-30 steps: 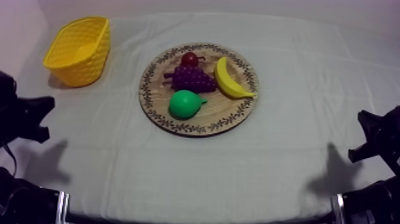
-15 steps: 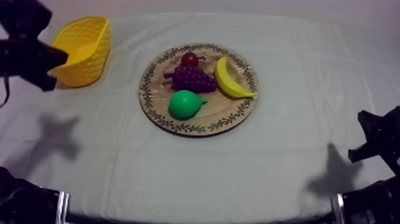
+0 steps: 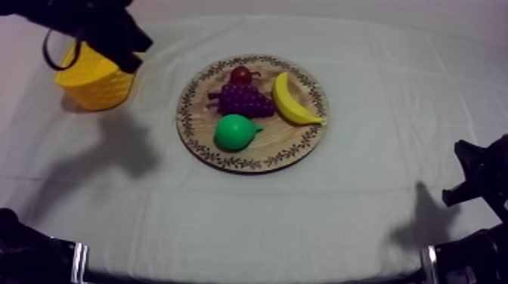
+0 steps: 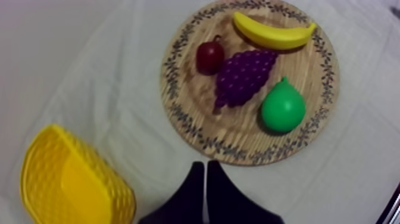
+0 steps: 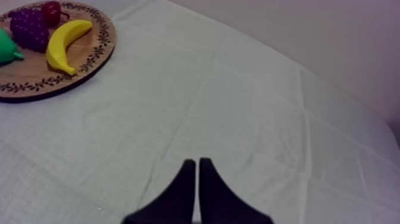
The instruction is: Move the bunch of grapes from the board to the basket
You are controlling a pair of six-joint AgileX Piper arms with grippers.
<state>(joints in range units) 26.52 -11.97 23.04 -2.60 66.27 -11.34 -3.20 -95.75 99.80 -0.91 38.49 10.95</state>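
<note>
My left jaws are closed together on nothing, held high over the bench. In the left wrist view they point at the cloth between the wooden board [image 3: 257, 152] and the yellow basket [image 3: 94, 87]. The bunch of grapes [image 3: 246, 99] lies at the middle of the board, with the small red fruit [image 3: 241, 74] just beside it, and the pear [image 3: 234, 132] and banana [image 3: 293, 102] close by. My right jaws are also pressed together and empty, over bare cloth well away from the board, on its banana side.

No text, label, brand or number can be read anywhere
</note>
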